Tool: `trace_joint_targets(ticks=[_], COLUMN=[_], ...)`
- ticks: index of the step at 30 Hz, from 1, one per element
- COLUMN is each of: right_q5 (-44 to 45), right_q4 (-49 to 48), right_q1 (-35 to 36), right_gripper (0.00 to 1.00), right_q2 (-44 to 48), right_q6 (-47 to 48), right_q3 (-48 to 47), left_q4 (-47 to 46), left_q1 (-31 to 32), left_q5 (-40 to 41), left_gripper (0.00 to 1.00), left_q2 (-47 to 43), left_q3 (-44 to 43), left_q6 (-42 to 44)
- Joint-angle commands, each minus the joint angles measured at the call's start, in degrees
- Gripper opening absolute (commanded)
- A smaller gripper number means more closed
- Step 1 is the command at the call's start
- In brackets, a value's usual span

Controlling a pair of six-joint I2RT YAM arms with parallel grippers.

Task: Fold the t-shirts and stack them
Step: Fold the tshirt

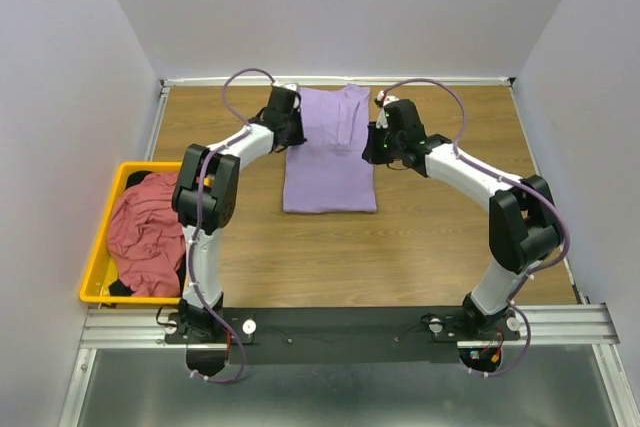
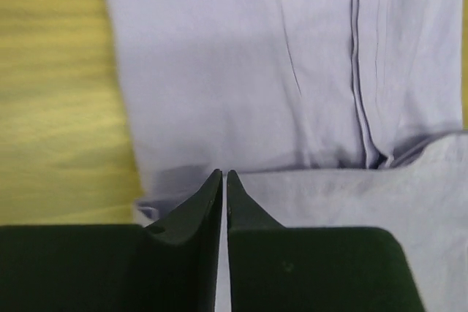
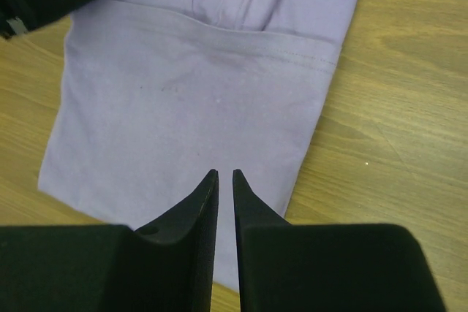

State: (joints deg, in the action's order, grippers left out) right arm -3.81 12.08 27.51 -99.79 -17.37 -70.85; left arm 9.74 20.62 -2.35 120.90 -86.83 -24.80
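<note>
**Top external: lavender t-shirt [image 1: 330, 162] part-folded at mid-table, both claws drawn together at its edges**

From above I see the lavender shirt lying flat on the wooden table [image 1: 450, 247] as a tall, narrow rectangle, its collar end toward the far wall. My two arms reach in from either side. The left gripper [image 2: 224, 174] sits at the shirt's left edge in the far half, and the right gripper [image 3: 225, 173] sits at the right edge, roughly level with it.

On the left wrist camera, the two black fingers stand almost together, with only a hairline slit between the tips. They are right over the cloth, just inside its left border, and bare table shows beyond that border. A seam runs down the fabric ahead, and a second layer overlaps it near the fingers. I cannot tell whether any cloth is caught in the slit.

On the right wrist camera, the fingers are likewise close together with a thin gap, their tips above the near layer of the shirt. A stitched hem crosses the cloth farther on, where that layer lies over the one beneath.

At the table's left edge is the yellow bin [image 1: 100, 247]. It holds the crumpled red-pink shirt [image 1: 145, 232], with dark cloth [image 1: 150, 180] showing at its far side.
</note>
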Motion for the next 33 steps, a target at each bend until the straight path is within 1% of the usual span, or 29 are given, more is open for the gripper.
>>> trace_joint_targets(ticks=[1, 3, 4, 5, 6, 7, 8, 9, 10, 11, 13, 14, 17, 18, 19, 22, 24, 27, 30, 33], right_q5=[-3.6, -6.5, -8.1, -12.3, -14.8, -19.8, -19.8, -23.8, -25.6, -29.3, -31.9, -33.3, -34.7, -35.6, -36.2, -38.0, -38.7, -40.1, -41.4, -43.0], right_q4=[-1.8, -3.3, -4.1, -5.1, -6.3, -8.5, -9.7, -10.9, -13.5, -14.4, -16.2, -16.5, -18.8, -20.9, -22.1, -26.0, -27.1, -27.6, -27.5, -27.5], right_q1=[-2.2, -4.0, -4.7, -5.5, -6.2, -7.7, -8.3, -8.8, -9.7, -10.0, -11.2, -11.2, -12.6, -13.9, -14.6, -17.3, -19.0, -20.3, -20.6, -20.5], right_gripper=[0.2, 0.2, 0.2, 0.2, 0.2, 0.2, 0.19, 0.19, 0.19, 0.19, 0.19, 0.19, 0.19, 0.19, 0.19, 0.18, 0.19, 0.19, 0.2, 0.22], right_q2=[1.4, -0.2, -0.9, -1.6, -2.8, -5.0, -6.6, -8.0, -9.4, -12.5, -15.9, -18.7, -24.5, -25.9, -27.0, -31.2, -32.7, -32.6, -29.4, -24.4], right_q6=[-1.7, -3.3, -4.0, -5.6, -6.3, -7.8, -7.8, -9.2, -9.9, -11.3, -12.4, -13.0, -14.6, -15.3, -16.1, -17.9, -18.1, -18.1, -17.9, -18.5], right_q3=[-0.1, -0.7, -1.0, -1.2, -1.7, -2.7, -3.2, -3.9, -4.6, -6.0, -7.7, -9.5, -10.7, -10.7, -10.5, -9.3, -8.6, -8.2, -7.7, -5.9], left_q4=[1.9, -0.1, -1.3, -2.6, -3.8, -6.5, -7.8, -8.5, -9.4, -9.4, -9.5, -9.5, -9.4, -10.2, -10.7, -10.7, -11.1, -11.6, -11.6, -11.7], left_q1=[-3.0, -3.0, -3.0, -3.1, -3.2, -3.5, -3.5, -3.8, -4.1, -4.4, -5.0, -5.3, -7.3, -8.4, -8.8, -9.8, -10.5, -11.7, -12.5, -12.5], left_q5=[-2.4, -2.9, -3.5, -5.5, -6.7, -9.4, -10.8, -12.1, -13.3, -15.0, -16.2, -17.0, -18.0, -18.7, -18.7, -20.2, -20.9, -21.4, -23.4, -24.1], left_gripper=[0.19, 0.26, 0.26, 0.27, 0.26, 0.26, 0.25, 0.24, 0.2, 0.17, 0.13, 0.13, 0.12, 0.11, 0.05, 0.05, 0.05, 0.05, 0.06, 0.09], left_q2=[-3.9, -8.0, -9.3, -10.5, -11.3, -12.0, -11.9, -11.5, -10.0, -9.2, -6.5, -5.5, -2.5, -1.2, -0.7, 0.5, 0.3, 0.0, -1.4, -5.6], left_q3=[-1.9, 0.2, 1.6, 5.1, 6.7, 9.8, 11.0, 11.8, 12.2, 12.8, 12.9, 12.6, 12.2, 12.0, 12.0, 11.8, 12.3, 13.2, 13.7, 14.8], left_q6=[1.0, 1.1, 1.0, 0.8, 0.6, 0.1, 0.0, -0.2, -0.1, 0.1, 0.1, 0.0, -1.5, -2.1, -2.4, -3.9, -4.6, -4.9, -5.2, -4.9])
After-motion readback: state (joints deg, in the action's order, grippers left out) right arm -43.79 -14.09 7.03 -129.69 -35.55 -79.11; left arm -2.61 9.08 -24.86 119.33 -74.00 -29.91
